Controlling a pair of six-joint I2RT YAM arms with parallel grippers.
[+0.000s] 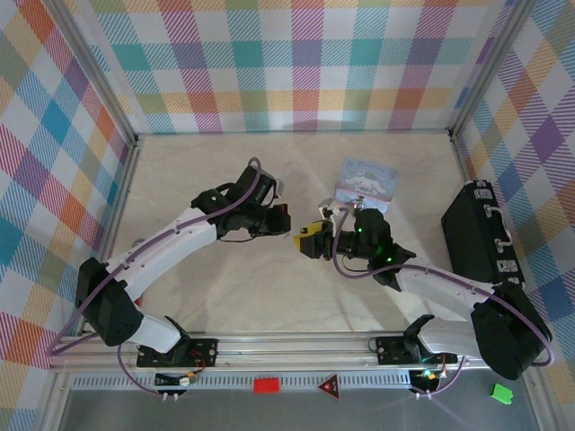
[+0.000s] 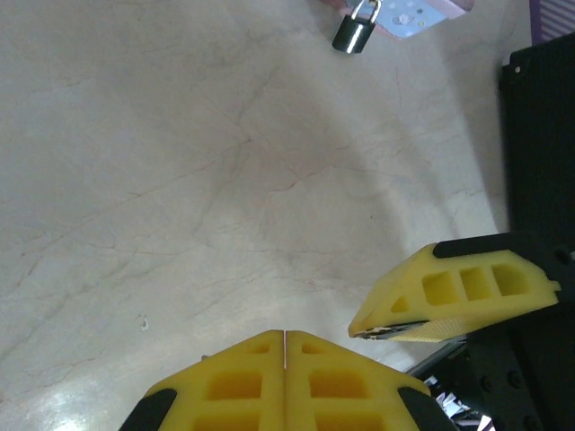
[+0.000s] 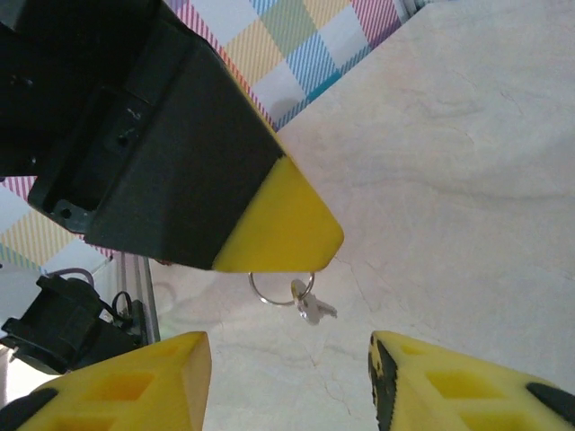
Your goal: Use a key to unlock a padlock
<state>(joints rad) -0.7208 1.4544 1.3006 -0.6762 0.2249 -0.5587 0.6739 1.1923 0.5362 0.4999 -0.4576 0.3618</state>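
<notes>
Padlock [image 2: 355, 27] rests against the pale blue tin [image 2: 422, 13]. Judged small, rigid and slippery, so grip it across the body, not the shackle. Near the tin, the left gripper [image 2: 285, 339] pinches the key ring [image 3: 269, 289], with the key [image 3: 310, 303] dangling. The right gripper [image 3: 287, 357] faces the key, jaws apart and empty.

**Surroundings**
- Bench [image 1: 225, 296]: cream, with faint brownish marble veining.
- Walls [image 1: 305, 63]: pastel plaid of teal, orange, pink, yellow, purple and blue on white.

**Equipment**
- Left claw [image 2: 284, 359]: yellow fingers, black at the base.
- Right claw [image 3: 287, 368]: yellow fingers, black edging.
- Left arm [image 1: 171, 238] and right arm [image 1: 440, 292]: white shells, black joints.
- Cables [image 1: 235, 199]: purple.

**Objects**
- Padlock [image 2: 355, 31]: dark body, silvery shackle.
- Keys [image 3: 305, 301]: silvery.
- Tin [image 1: 367, 178]: pale blue, with a pink and white print.
- Case [image 1: 476, 229]: black.
- Near edge: red block [image 1: 266, 385] and green block [image 1: 501, 393].
</notes>
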